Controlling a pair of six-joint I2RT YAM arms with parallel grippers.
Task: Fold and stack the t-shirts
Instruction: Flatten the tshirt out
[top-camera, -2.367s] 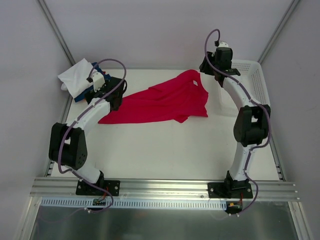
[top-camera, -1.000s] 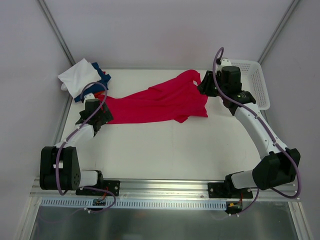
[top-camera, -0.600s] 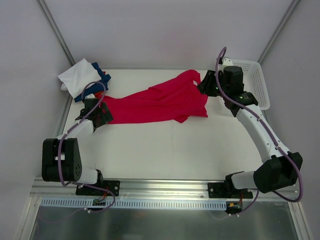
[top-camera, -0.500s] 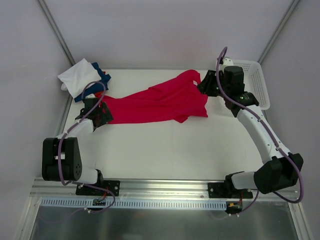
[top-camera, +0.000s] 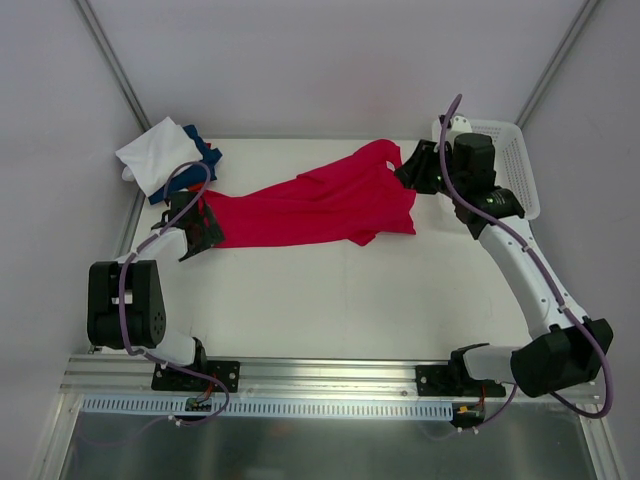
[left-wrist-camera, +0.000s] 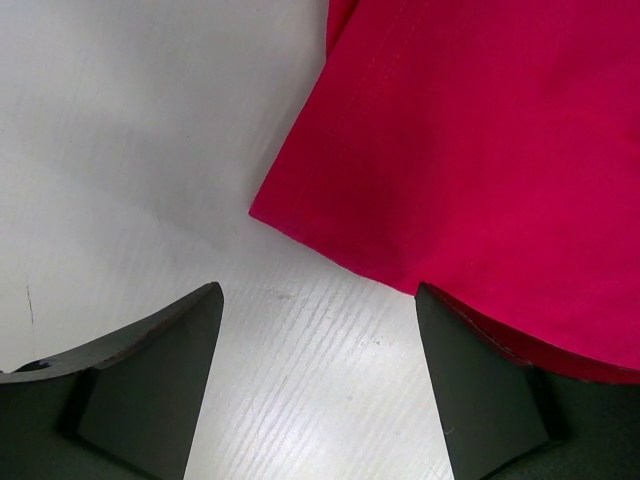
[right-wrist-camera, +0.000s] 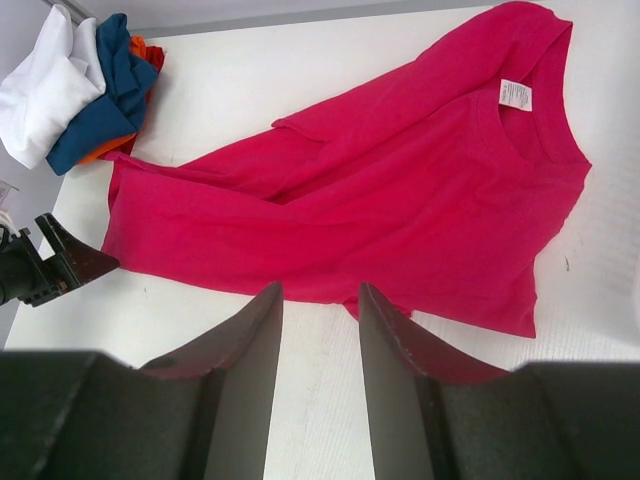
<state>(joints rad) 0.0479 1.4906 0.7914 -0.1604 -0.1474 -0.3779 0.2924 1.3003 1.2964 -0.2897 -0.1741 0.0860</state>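
One crimson t-shirt (top-camera: 320, 205) lies unfolded and rumpled across the far half of the counter (top-camera: 330, 300), its hem toward the left arm and its collar toward the right. The folded white, blue and orange shirts (top-camera: 165, 160) sit stacked at the far-left corner, just beyond that hem. The step in hand looks like taking hold of the shirt to pull it flat before any fold. The left gripper (left-wrist-camera: 318, 295) is down at the counter with jaws spread wide around bare surface, the hem corner just ahead and brushing one side, nothing grasped. The right gripper (right-wrist-camera: 320, 292) hangs above the collar end, jaws narrowly parted and empty. The next move probably calls for the left to slide forward until the hem lies between its jaws, then close, while the right descends to a shoulder.
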